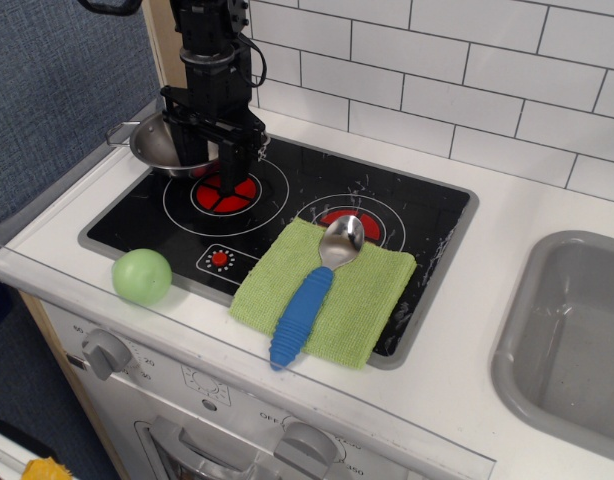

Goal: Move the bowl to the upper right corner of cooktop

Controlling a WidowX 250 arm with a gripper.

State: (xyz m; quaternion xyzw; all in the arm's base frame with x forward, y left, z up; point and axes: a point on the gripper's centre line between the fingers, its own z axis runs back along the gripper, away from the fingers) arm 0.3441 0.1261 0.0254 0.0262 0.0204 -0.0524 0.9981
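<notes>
My gripper (209,160) hangs over the far left corner of the cooktop (407,215), one finger inside the bowl (159,148), the other outside on the bowl's right. The bowl sits at that corner, behind the left burner (225,190). A ball (142,276) lies on the counter before the cooktop's left end. A cloth (362,290) covers the near right part, with a spoon (312,290) on it. The sink (572,330) is far right.
</notes>
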